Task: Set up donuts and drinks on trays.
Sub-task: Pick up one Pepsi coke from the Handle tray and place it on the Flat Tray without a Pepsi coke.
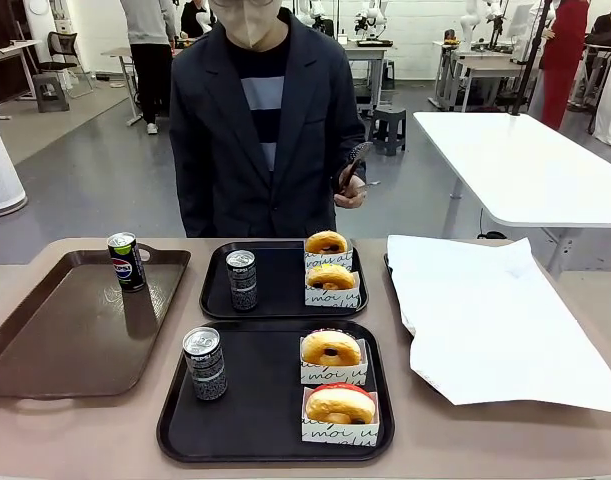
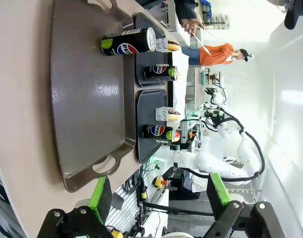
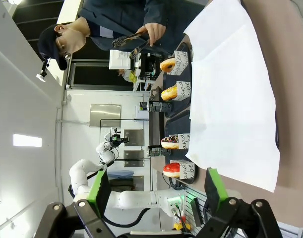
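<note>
Front view showed two black square plastic trays, the near one [image 1: 185, 440] at lower centre and the far one [image 1: 217, 305] above it, each holding one slim dark can [image 1: 204, 363] [image 1: 242, 280] and two sleeved ring donuts [image 1: 331, 349] [image 1: 330, 277]. A third Pepsi can [image 1: 126, 261] stood on the brown rectangular tray [image 1: 55, 340] at left. Left gripper [image 2: 156, 196] and right gripper [image 3: 153, 191] had fingers apart, holding nothing. I judged that a reach over the trays could knock a tall can down.

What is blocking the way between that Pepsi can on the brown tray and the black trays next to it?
Nothing visible stands between. The Pepsi can stands upright on the brown tray, near its far right corner; only that tray's raised rim separates it from the far black tray.
</note>
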Controlling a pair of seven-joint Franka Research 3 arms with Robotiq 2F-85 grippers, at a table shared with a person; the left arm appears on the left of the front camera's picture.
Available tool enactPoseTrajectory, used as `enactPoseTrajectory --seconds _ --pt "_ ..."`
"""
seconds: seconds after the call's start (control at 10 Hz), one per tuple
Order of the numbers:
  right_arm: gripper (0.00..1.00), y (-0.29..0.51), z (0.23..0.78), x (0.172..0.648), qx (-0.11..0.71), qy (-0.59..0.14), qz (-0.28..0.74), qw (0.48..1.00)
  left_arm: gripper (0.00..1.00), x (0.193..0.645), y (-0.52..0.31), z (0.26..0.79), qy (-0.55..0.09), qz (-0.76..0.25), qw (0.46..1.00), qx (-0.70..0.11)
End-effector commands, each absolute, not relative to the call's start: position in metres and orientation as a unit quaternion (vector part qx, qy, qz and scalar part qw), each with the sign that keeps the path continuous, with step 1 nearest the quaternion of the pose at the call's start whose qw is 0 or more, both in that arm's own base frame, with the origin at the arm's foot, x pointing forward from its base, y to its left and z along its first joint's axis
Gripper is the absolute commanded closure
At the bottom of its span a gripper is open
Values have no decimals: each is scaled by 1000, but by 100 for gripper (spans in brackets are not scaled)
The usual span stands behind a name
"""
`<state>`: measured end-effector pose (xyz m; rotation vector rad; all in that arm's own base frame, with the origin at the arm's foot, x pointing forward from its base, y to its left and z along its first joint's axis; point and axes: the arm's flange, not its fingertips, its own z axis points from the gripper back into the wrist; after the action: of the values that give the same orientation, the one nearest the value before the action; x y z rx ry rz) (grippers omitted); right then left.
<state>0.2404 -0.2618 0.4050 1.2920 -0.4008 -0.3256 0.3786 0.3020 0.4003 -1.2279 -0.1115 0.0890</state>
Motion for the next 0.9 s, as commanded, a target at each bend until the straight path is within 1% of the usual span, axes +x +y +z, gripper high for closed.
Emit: enactPoseTrajectory --seconds 0.0,0.8 --pt "0 -262 406 243 603 -199 -145 759 0 371 295 403 -64 41 816 -574" --pt "0 -262 406 243 603 -199 -145 759 0 371 295 403 -64 41 816 -574"
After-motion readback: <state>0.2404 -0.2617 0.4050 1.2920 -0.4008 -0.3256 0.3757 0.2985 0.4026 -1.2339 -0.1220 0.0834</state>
